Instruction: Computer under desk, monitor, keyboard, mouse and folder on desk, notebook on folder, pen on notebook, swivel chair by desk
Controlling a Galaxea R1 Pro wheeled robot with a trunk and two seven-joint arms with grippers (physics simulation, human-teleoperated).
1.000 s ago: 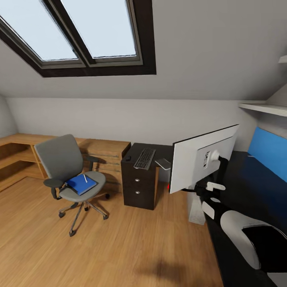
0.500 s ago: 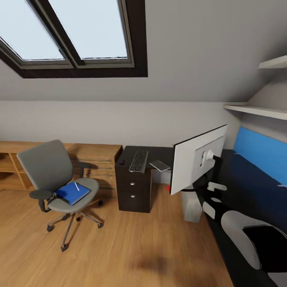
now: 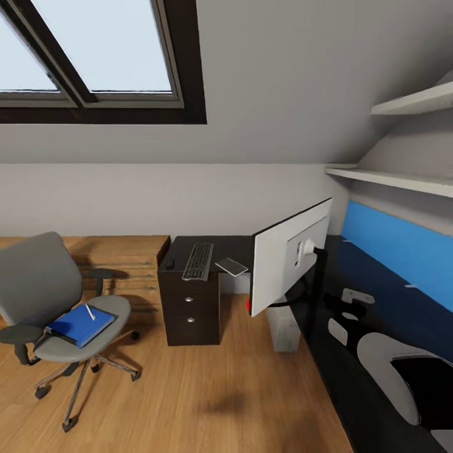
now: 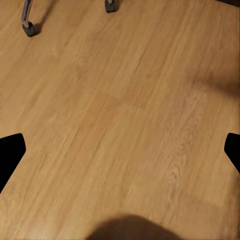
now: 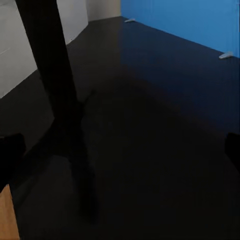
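Black glossy bench (image 3: 377,302) runs along the right side, w/ the robot's right arm (image 3: 384,352) stretched over its near part. Right claw (image 5: 120,145): dark fingertips at the frame edges of the right wrist view, spread wide, nothing between them, hanging over the bench top beside the monitor's black stand (image 5: 55,100). Left claw (image 4: 120,150): fingertips likewise wide apart, empty, over bare light wood floor (image 4: 125,100), w/ two chair castors (image 4: 29,29) at the frame edge.

Mid-room, left: swivel chair (image 3: 44,296) stands on the floor, well apart from the bench. Blue folder (image 3: 78,326) lies flat on its seat, pen (image 3: 90,312) resting on top of the folder.

Monitor (image 3: 286,258) stands on the bench's near-left edge, white back toward the camera, red dot at its lower corner. Computer (image 3: 284,330), pale tower, sits on the floor under the bench just below the monitor.

Farther: the bench's black drawer unit (image 3: 192,308) carries the keyboard (image 3: 197,261) on top, mouse (image 3: 169,262) just left of it, notebook (image 3: 231,266) just right, between keyboard and monitor. Low wooden shelving (image 3: 119,264) adjoins on the left. Blue wall panel (image 3: 402,245) backs the bench at right, white shelves (image 3: 396,179) above. Skylight (image 3: 94,56) sits in the sloped ceiling, top left.
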